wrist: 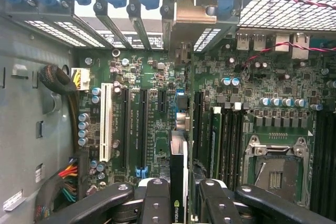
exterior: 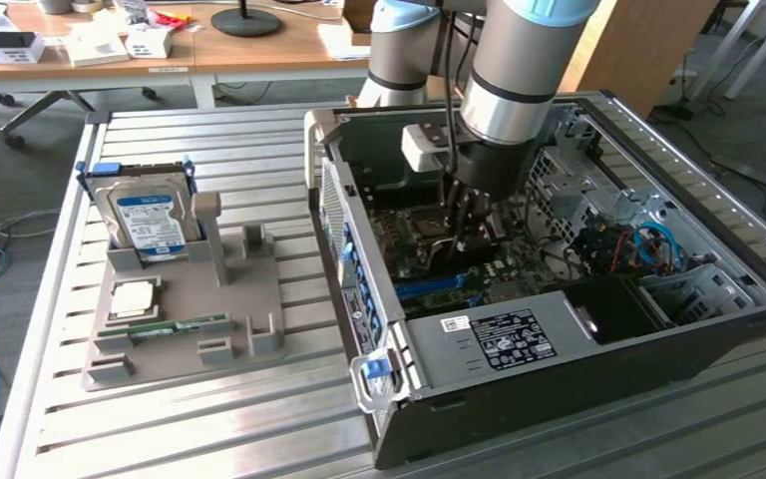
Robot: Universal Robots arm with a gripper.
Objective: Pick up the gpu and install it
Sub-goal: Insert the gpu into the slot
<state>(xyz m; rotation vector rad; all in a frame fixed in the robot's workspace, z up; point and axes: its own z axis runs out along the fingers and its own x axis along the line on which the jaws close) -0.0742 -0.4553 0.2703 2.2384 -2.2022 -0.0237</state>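
Parked upright in the grey holder (exterior: 243,299) on the exterior view's left: the hard drive (exterior: 148,222). Rightward, deep inside the open computer case (exterior: 557,399): gripper (wrist: 179,205) partly closed, clamping the gpu (wrist: 178,156) edge-on over the motherboard slots (wrist: 143,129), likely to align it for seating

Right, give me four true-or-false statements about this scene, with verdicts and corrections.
1. The gripper holds the gpu edge-on above the motherboard. True.
2. The hard drive lies flat on the table. False: it stands upright in the grey holder.
3. A green memory stick lies on the grey holder. True.
4. The computer case is closed up. False: its side is open, and the arm reaches down into it.
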